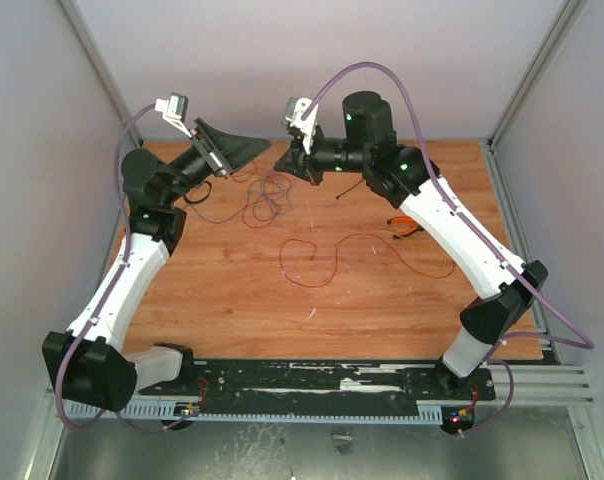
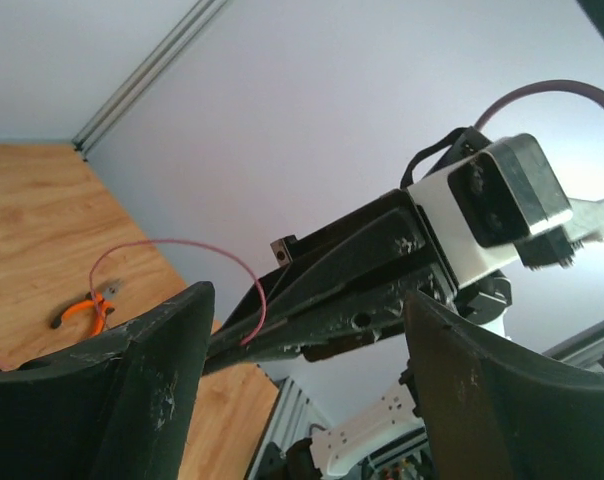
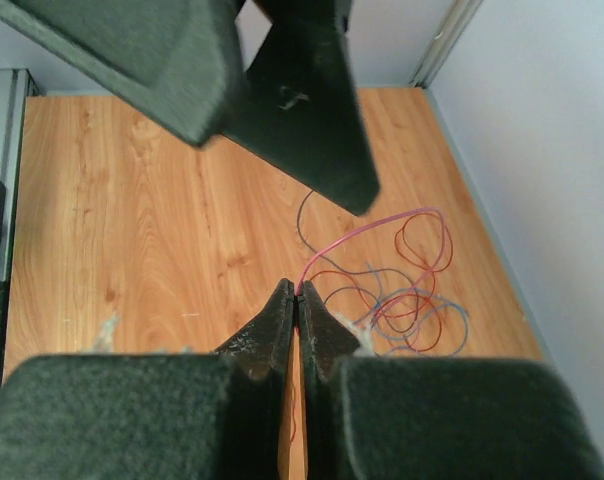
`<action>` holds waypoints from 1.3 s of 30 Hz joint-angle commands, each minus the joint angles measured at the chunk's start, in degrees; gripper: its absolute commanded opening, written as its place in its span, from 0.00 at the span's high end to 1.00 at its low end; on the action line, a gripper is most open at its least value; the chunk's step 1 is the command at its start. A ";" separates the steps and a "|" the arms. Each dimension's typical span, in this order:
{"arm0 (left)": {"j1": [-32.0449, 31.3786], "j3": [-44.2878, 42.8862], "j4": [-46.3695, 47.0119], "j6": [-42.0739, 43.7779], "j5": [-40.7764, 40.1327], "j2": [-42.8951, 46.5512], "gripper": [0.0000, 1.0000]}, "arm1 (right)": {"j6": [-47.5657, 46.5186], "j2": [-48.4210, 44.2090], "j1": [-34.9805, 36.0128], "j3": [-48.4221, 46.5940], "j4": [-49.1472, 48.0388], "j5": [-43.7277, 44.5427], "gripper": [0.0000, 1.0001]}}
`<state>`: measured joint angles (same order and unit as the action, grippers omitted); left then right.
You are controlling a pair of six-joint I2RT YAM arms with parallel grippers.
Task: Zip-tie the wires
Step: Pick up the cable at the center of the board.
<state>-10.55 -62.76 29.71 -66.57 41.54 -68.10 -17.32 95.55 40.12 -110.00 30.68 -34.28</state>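
The wires lie as a loose tangle (image 1: 263, 197) of red, dark and purple-grey strands at the back of the table, also seen from the right wrist (image 3: 414, 293). My right gripper (image 1: 286, 160) (image 3: 298, 292) is shut on a pink-red strand (image 3: 362, 233) that arcs up from the tangle. The same strand (image 2: 244, 283) shows in the left wrist view. My left gripper (image 1: 256, 150) (image 2: 302, 385) is open and faces the right gripper's tip, its fingers (image 3: 317, 110) hanging apart just above that tip and touching nothing. A thin black strip, the zip tie (image 1: 348, 188), lies on the wood under the right arm.
A separate long red wire (image 1: 327, 262) loops across the middle of the table. Orange-handled pliers (image 1: 407, 226) (image 2: 86, 311) lie by the right forearm. Grey walls enclose the back and both sides. A black rail (image 1: 312, 380) runs along the near edge.
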 commanded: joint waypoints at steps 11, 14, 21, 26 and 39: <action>-3.46 -3.95 -13.53 12.42 -7.39 -0.76 0.30 | -1.55 -0.40 1.53 1.25 -0.53 1.46 1.00; -4.05 -3.79 -13.43 12.51 -7.50 -1.39 0.32 | -1.41 -0.61 1.70 1.71 -0.97 0.70 1.00; -5.30 -4.02 -12.05 12.31 -8.01 -2.28 0.42 | -1.69 0.01 2.17 1.87 -0.62 2.29 1.00; -5.47 -3.59 -12.05 12.88 -8.31 -2.64 0.62 | -0.56 -1.64 2.22 4.46 -3.89 2.17 1.00; -5.29 -31.36 -23.61 21.17 -10.94 -13.21 1.00 | 4.85 -15.18 -0.47 27.46 -22.31 13.38 0.25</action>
<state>-15.90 -83.81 9.87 -49.30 32.05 -78.70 -15.66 86.37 41.43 -90.24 19.79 -26.44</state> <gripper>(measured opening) 0.014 0.607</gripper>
